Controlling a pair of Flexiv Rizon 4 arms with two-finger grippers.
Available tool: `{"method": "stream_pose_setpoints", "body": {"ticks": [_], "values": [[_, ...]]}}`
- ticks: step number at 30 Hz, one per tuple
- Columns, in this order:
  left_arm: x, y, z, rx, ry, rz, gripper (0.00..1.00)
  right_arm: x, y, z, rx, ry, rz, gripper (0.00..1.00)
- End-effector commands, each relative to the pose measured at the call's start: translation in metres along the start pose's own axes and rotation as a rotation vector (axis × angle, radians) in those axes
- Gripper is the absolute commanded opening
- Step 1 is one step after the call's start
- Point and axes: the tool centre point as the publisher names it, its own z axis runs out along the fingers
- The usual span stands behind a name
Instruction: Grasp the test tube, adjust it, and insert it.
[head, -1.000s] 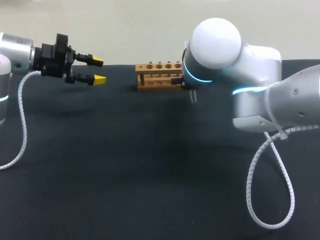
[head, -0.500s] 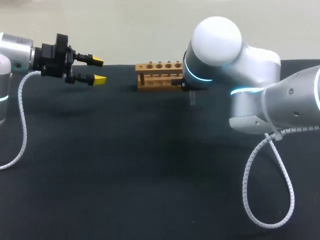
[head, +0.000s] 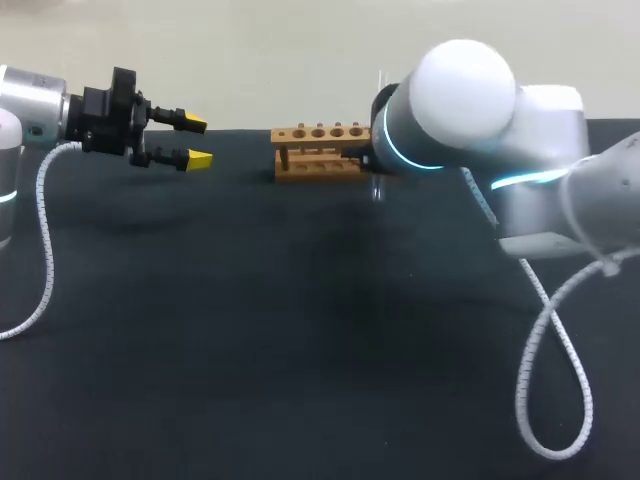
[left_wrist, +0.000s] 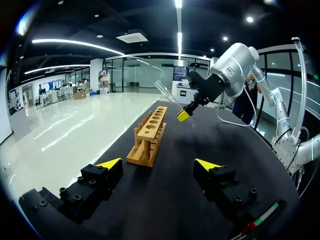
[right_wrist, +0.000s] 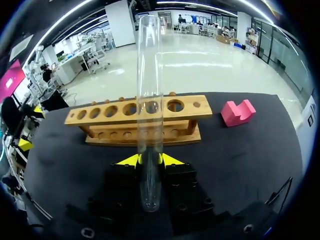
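A clear glass test tube (right_wrist: 150, 100) sits tilted between the yellow fingertips of my right gripper (right_wrist: 150, 160), which is shut on its lower part. The tube hangs just in front of the wooden rack (right_wrist: 137, 117), whose row of holes is empty. In the head view the rack (head: 318, 150) stands at the table's far edge. The tube's lower end (head: 378, 190) shows just right of the rack, below my right arm (head: 460, 100), which hides its gripper. From the left wrist view the right gripper (left_wrist: 185, 114) holds the tube (left_wrist: 164, 90) above the rack's far end. My left gripper (head: 190, 142) hovers open, left of the rack.
A pink notched block (right_wrist: 237, 112) lies on the black table beside the rack's end, on the right arm's side. My right arm's white cable (head: 545, 370) loops over the near right of the table. My left arm's cable (head: 45, 250) hangs at the left edge.
My right arm has swung its elbow to the right and lifted slightly, bringing the tube more upright, with its top now showing above the arm. The left arm has not moved.
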Motion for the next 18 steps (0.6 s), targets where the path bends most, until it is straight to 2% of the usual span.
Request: {"method": "stream_pose_setpoints", "body": {"ticks": [1,10,18], "values": [[0.001,0.0,0.0,-0.001,-0.003,0.002,1.0,0.008,-0.007,-0.036,-0.016,-0.143,0.001,0.0],[0.001,0.0,0.0,-0.001,-0.003,0.002,1.0,0.008,-0.004,-0.068,-0.032,-0.174,-0.005,0.0],[0.001,0.0,0.0,-0.001,-0.003,0.002,1.0,0.01,-0.005,-0.075,-0.042,-0.169,-0.003,0.0]]}}
